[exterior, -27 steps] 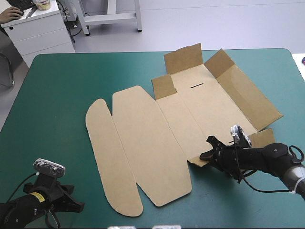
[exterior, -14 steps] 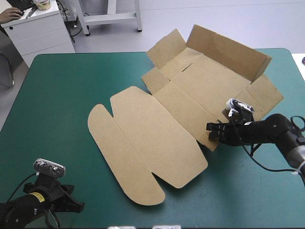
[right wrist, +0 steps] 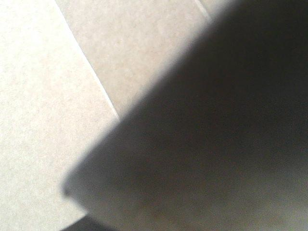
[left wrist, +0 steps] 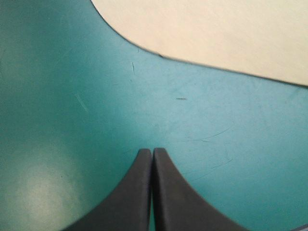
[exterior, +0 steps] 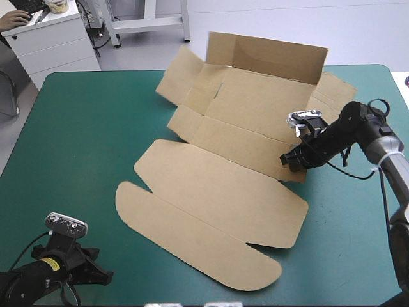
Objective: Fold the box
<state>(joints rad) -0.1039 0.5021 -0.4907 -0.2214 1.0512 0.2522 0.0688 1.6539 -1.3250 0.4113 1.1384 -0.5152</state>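
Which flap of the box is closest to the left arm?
The long outermost flap with rounded ends, flat on the teal-green cover; the rest of the box lies beyond it.

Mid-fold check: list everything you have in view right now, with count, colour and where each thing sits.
Brown cut-board box: one, brown, across the middle of the table toward its far right; rounded lid flaps flat on the near side, far wall raised.
Table with teal-green cover: one, teal-green, under everything.
Left gripper: one, black fingers, shut, over bare cover by the table's near-left corner, with the box's rounded edge ahead of it.
Right gripper: one, black fingers, shut on the box at its right-hand edge.
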